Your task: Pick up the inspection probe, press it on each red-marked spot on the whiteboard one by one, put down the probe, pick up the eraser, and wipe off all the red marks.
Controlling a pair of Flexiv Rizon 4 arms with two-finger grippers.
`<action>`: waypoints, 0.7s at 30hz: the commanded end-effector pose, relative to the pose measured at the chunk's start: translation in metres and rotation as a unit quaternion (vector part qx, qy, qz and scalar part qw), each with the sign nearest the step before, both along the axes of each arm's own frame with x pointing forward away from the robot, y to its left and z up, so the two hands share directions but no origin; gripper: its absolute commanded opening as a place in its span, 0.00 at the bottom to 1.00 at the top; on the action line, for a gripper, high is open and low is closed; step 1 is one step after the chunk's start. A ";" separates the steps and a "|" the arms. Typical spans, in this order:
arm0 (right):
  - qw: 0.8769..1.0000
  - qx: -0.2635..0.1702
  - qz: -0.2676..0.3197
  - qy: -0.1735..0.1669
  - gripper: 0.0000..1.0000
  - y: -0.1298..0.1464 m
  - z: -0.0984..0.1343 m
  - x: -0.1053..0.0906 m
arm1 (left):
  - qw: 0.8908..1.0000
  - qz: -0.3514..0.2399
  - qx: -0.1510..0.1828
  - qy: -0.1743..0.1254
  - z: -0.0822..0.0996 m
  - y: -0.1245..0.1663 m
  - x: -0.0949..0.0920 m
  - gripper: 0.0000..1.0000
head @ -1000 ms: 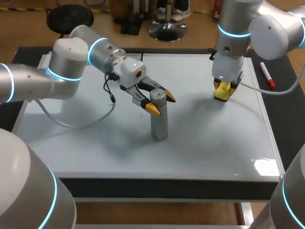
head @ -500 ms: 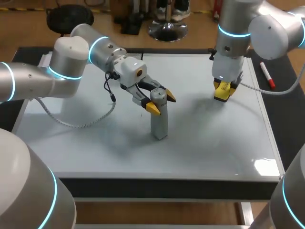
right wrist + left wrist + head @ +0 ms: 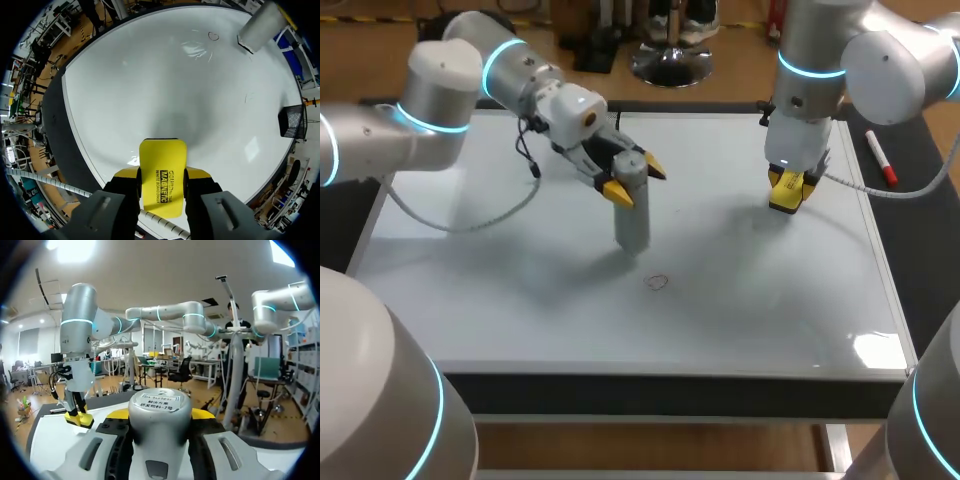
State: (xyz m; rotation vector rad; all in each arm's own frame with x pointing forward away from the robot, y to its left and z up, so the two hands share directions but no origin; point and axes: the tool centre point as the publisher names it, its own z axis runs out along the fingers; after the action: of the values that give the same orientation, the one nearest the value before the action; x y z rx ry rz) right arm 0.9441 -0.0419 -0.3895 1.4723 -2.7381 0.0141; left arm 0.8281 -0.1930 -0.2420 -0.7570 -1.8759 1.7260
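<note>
Nearest me, on the whiteboard (image 3: 770, 310), sits a small ring-shaped mark (image 3: 657, 282), too faint for me to call its colour. It is well in from the board's near edge, with bare board all around it. I spot no other mark I would trust.

Just beyond the mark and a little to its left hangs the inspection probe (image 3: 632, 215), a grey cylinder with its long axis upright. My left jaws pinch it near its cap. The left wrist view shows a yellow tip on either side of the cap. Its foot hangs clear of the board. The left arm (image 3: 440, 120) comes in from the far left corner and its cable (image 3: 470, 222) loops loosely over the board on that side, clear of the mark.

My reading is that this mark has just been pressed: the mark lies toward me and slightly right of the probe's foot, and the left arm is carrying the probe away from it, up and toward the far left.

Further off to the right, my right jaws pinch the yellow eraser (image 3: 785, 195) and hold it low over the board, well apart from probe and mark. Past the board's right edge a red-capped marker (image 3: 880, 158) lies on the dark bench (image 3: 925, 210).
</note>
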 end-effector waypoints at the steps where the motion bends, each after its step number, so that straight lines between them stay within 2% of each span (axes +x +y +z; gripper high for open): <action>1: 1.000 -0.001 0.001 0.000 0.00 -0.001 0.001 0.000 | 1.000 0.000 0.002 -0.004 0.008 0.023 0.014 0.00; 21: 1.000 -0.001 0.001 0.000 0.00 -0.001 0.001 0.000 | 0.999 0.025 0.027 -0.014 0.038 0.102 0.074 0.00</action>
State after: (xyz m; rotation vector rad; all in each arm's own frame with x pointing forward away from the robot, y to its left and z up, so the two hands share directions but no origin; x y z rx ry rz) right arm 0.9440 -0.0418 -0.3895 1.4724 -2.7381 0.0142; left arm 0.8951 -0.1017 -0.2107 -0.7175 -1.9674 1.7057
